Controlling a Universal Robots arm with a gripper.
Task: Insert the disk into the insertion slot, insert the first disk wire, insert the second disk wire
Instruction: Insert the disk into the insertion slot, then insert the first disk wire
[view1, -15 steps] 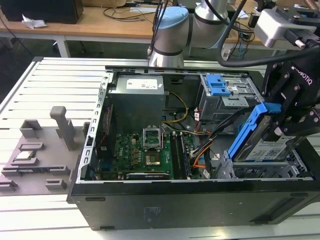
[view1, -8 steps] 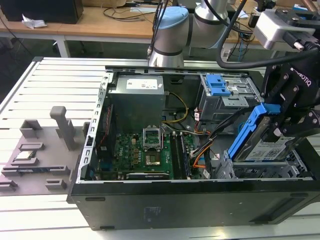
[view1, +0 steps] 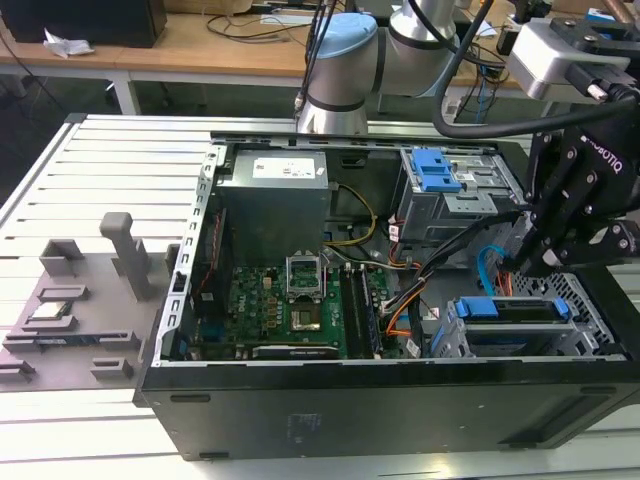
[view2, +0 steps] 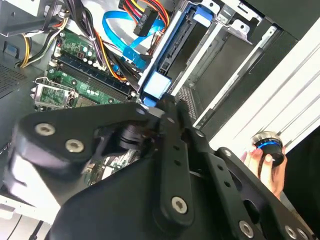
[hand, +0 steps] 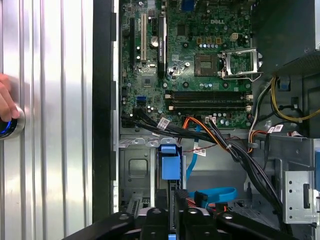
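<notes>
One gripper (view1: 537, 262) is hanging over the insertion slot (view1: 455, 338) at the exterior view's right, where the disk (view1: 500, 308) is sitting on edge inside the cage.

In the second wrist view, the gripper (view2: 167, 102) is standing right at the disk (view2: 156, 85). The first disk wire (view2: 145, 15) and second disk wire (view2: 117, 27) are lying just beside the disk. A hand (view2: 260, 162) is resting on a knob (view2: 267, 142).

In the first wrist view, the disk (hand: 168, 162) is occupying the insertion slot (hand: 135, 170) below the motherboard (hand: 200, 75), near the second disk wire (hand: 215, 194). Whether the gripper (hand: 173, 212) is wide or narrow cannot be told.
</notes>
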